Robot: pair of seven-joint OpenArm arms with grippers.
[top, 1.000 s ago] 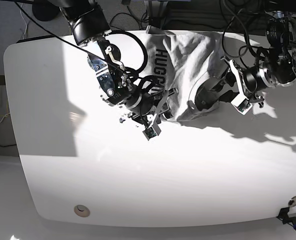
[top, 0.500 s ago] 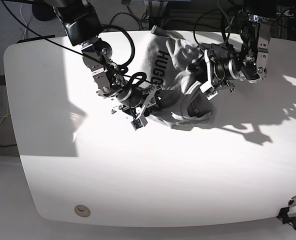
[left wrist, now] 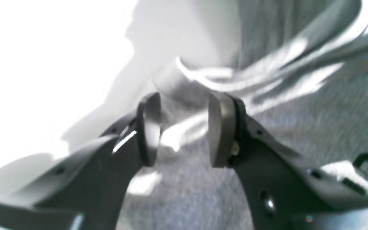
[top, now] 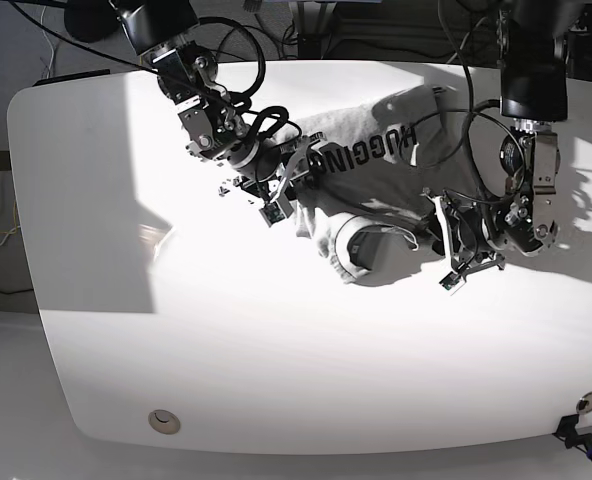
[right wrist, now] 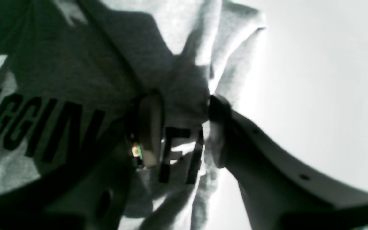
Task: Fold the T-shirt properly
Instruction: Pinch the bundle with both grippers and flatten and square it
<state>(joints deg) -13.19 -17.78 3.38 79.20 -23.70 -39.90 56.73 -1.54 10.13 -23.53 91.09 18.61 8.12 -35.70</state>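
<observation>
Since half a second ago the T-shirt [top: 376, 180] has spread wider along the desk's [top: 276, 350] far edge. Both the right gripper [right wrist: 180, 127] and left gripper [left wrist: 182, 129] are part open over its cloth. Lettering reads "HUGGING".

white table [top: 276, 350], rounded corners, glossy top, strong sun patches and hard arm shadows across it. grey t-shirt [top: 376, 175] lies crumpled on far half, black lettering facing up, ribbed neck opening [top: 368, 247] turned toward near edge. small round metal fitting [top: 162, 421] set in top near front left corner. dark clamp-like piece with cable [top: 574, 432] at front right edge.
</observation>
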